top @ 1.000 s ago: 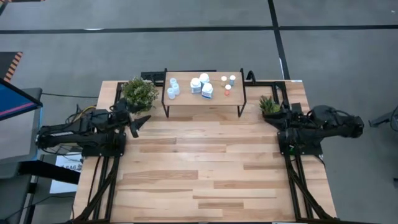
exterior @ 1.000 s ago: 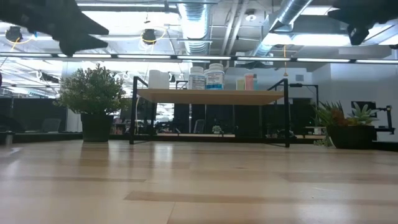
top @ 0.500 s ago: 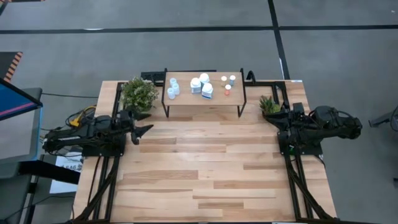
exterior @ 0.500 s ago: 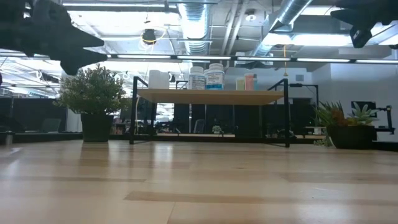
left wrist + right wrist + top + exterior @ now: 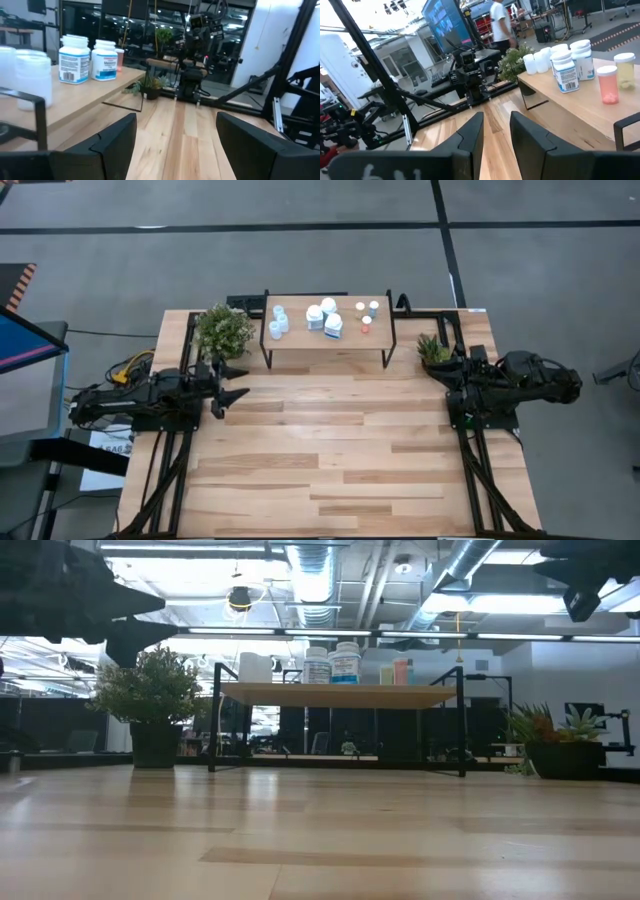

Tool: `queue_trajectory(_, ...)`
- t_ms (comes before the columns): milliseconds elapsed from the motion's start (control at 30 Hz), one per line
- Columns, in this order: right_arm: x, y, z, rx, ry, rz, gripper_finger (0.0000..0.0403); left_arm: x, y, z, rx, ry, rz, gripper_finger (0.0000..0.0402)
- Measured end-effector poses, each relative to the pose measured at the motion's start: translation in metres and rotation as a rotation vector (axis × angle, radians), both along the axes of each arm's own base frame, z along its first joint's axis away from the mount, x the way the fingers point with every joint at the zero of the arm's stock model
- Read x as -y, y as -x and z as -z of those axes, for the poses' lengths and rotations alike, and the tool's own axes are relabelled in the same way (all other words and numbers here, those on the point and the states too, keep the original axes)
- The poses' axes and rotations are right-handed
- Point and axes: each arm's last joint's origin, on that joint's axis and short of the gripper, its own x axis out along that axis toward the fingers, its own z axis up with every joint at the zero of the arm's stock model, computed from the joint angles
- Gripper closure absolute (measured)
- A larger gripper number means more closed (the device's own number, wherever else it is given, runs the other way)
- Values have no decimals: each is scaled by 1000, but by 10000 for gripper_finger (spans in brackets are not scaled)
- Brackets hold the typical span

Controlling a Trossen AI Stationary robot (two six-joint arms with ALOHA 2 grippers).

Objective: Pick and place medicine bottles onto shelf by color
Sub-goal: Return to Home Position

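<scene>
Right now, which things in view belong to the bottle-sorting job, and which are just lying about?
Job:
shelf
pale-blue bottles, white bottles and tiny bottles, all on it
left gripper and right gripper, the left part open, the right mostly shut, at the sides of the table

Lying about:
big plant, left of the shelf
small plant, right of it
person, in the room beyond

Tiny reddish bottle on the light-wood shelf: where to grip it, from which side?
Grip the tiny reddish bottle round its body below the cap, right gripper coming level from the light-wood shelf's front edge. It stands upright, nearest that edge, apart from the two tiny bottles behind and the chunky white bottle beside it, so the front is probably clear.
</scene>
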Motion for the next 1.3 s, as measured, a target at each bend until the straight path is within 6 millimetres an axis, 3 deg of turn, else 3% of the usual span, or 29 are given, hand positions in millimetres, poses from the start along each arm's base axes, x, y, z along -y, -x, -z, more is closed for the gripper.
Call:
queue_trajectory(400,0,0,9,-102,67,-2,285,-3,0,1,-11,10,-98,141)
queue_trajectory(600,-1,-7,8,-21,194,10,285,-3,0,2,-13,10,-94,141)
queue_trajectory(800,-3,-24,29,25,228,13,285,-3,0,2,-13,10,-94,141)
queue_trajectory(1300,-8,-43,70,37,285,-62,285,-3,0,2,-15,10,-93,141)
